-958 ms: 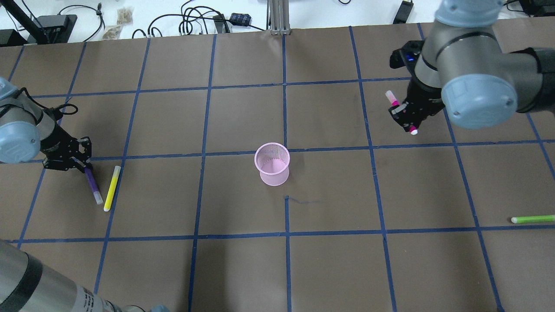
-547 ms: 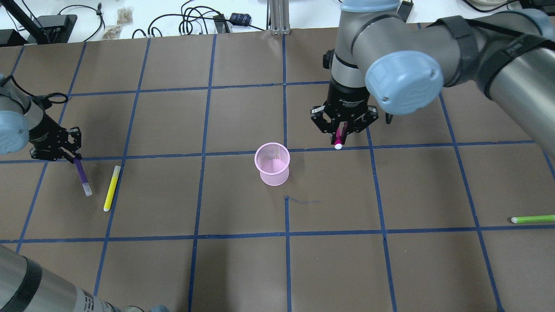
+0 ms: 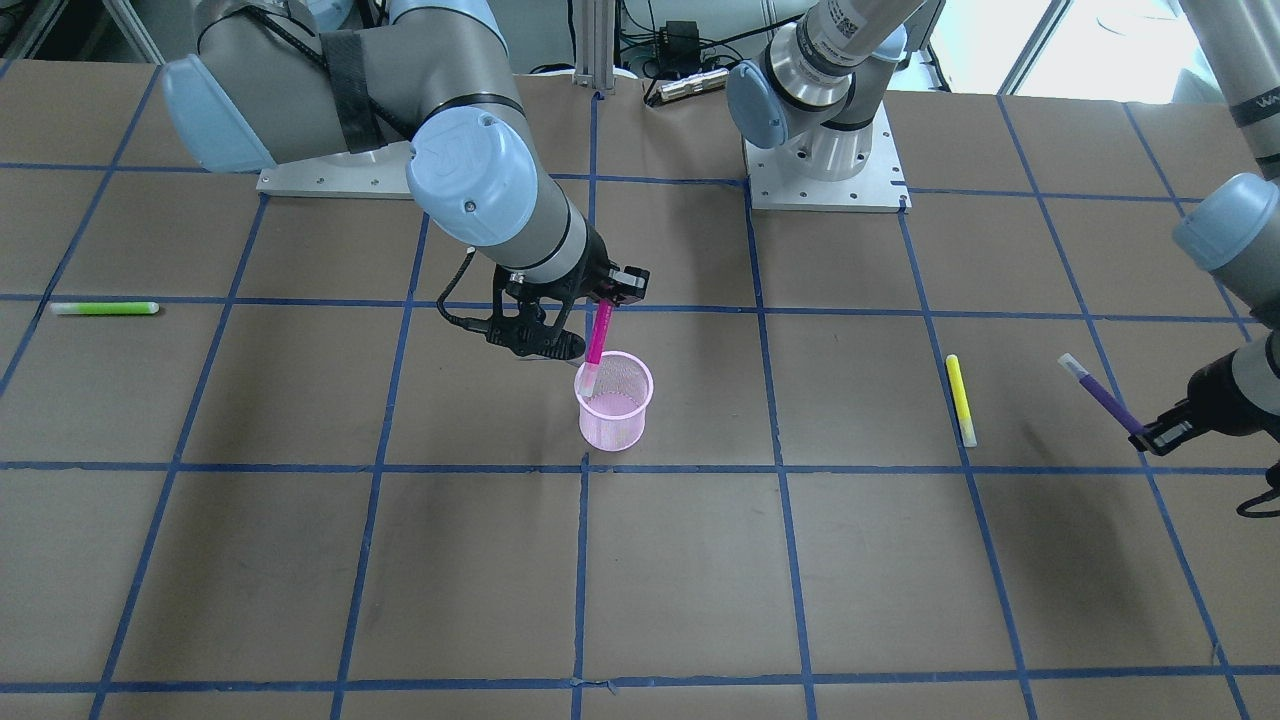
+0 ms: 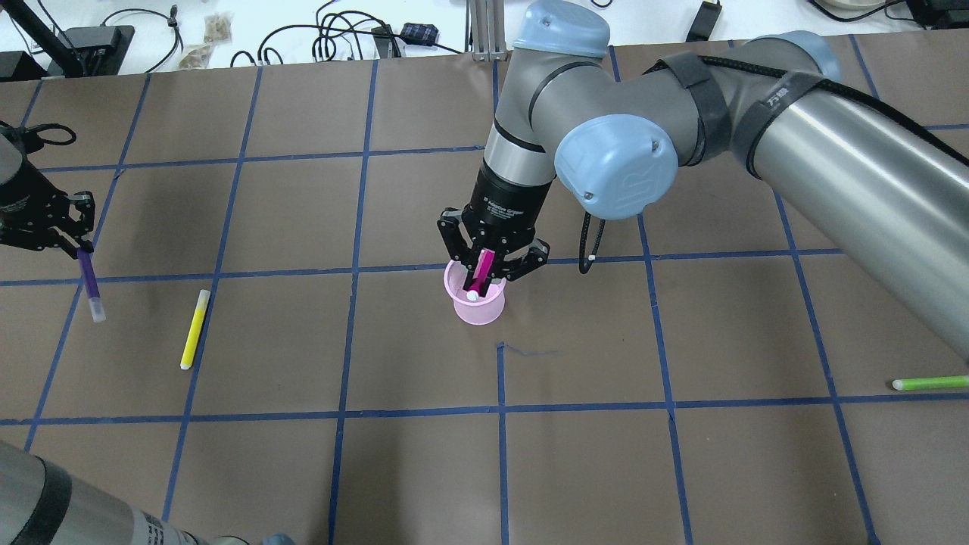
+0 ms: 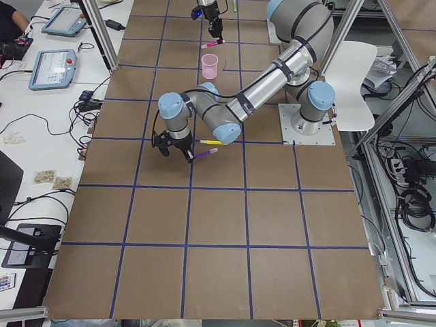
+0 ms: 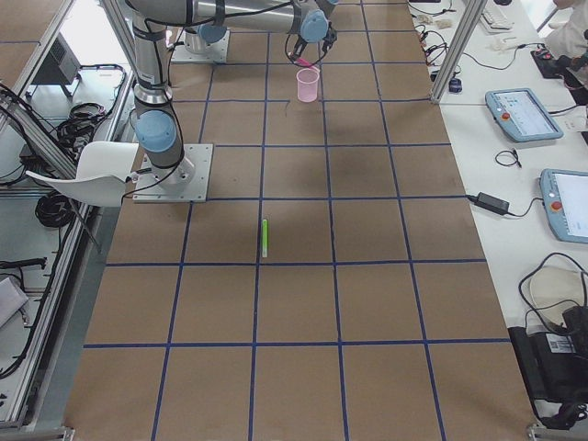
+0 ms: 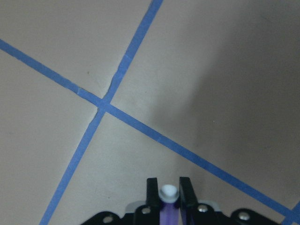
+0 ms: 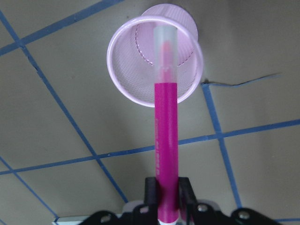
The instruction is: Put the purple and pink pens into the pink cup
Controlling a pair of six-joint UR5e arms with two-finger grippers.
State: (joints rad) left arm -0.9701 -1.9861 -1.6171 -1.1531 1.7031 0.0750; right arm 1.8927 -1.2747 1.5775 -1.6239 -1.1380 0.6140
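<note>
Tip of pink pen (image 4: 481,266) hangs at the mouth of pink cup (image 4: 480,309), shaft nearer level than upright, right gripper (image 4: 490,256) clamped on its upper end; needs tipping upright, then lowering; left gripper (image 4: 74,236), well apart, pinches purple pen (image 4: 88,281) off the table

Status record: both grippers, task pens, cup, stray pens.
right gripper: shut on pink pen, above pink cup
pink pen: tilted far over, capped tip at the cup's mouth, not released
pink cup: upright, nothing dropped in
left gripper: shut on purple pen, far from cup
purple pen: held in air, tilted
strays: yellow pen, green pen, both lying flat
</note>
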